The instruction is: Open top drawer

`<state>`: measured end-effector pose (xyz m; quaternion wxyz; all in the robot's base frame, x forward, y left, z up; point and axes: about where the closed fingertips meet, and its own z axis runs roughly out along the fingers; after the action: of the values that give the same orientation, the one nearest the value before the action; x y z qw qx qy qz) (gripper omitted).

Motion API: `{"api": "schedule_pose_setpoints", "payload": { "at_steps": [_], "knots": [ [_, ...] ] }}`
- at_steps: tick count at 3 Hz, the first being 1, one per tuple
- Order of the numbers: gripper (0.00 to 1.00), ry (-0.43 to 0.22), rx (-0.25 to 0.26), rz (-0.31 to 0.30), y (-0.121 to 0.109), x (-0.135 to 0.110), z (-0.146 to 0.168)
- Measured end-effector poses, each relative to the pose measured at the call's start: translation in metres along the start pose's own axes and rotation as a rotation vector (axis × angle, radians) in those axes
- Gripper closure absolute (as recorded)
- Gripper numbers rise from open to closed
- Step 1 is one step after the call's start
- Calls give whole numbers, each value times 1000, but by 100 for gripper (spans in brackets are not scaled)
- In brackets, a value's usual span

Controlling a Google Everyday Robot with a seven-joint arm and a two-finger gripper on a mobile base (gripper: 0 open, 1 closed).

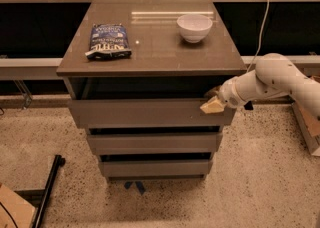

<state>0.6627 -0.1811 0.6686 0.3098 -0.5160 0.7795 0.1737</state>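
Observation:
The top drawer (145, 112) is the wide grey-brown flat front just under the cabinet's top, standing out a little with a dark gap above it. My gripper (213, 103) is at the drawer's upper right corner, hooked over the top edge of its front. One pale fingertip (211, 106) shows against the front; the other is hidden in the gap behind it. My white arm (272, 79) reaches in from the right.
On the cabinet top (160, 57) lie a dark blue snack bag (108, 40) at the left and a white bowl (194, 27) at the back right. Two shorter drawers (154, 143) sit below. A black pole (47, 192) lies on the speckled floor at lower left.

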Motion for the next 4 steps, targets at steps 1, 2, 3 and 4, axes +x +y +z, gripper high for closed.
{"api": "schedule_pose_setpoints", "payload": {
  "at_steps": [1, 2, 3, 4],
  "knots": [
    [29, 20, -40, 8, 13, 4, 2],
    [5, 20, -40, 8, 12, 3, 0],
    [0, 63, -131, 65, 49, 25, -4],
    [0, 63, -131, 65, 48, 22, -7]
  ]
}}
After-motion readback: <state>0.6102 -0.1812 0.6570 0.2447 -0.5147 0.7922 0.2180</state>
